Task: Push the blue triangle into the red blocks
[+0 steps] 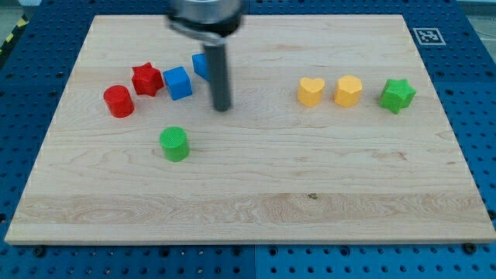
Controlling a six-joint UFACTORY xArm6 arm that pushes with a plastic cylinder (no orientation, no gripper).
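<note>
My tip (222,108) rests on the board just right of the blue blocks. A blue block (201,65), partly hidden behind the rod so its shape is unclear, sits up and left of the tip. A blue cube (177,83) lies left of the tip, touching or nearly touching the red star (146,79). A red cylinder (118,101) sits below and left of the star.
A green cylinder (174,143) lies below and left of the tip. A yellow heart (311,91), a yellow hexagon-like block (348,91) and a green star (397,94) stand in a row at the view's right. The wooden board (248,209) lies on a blue pegboard.
</note>
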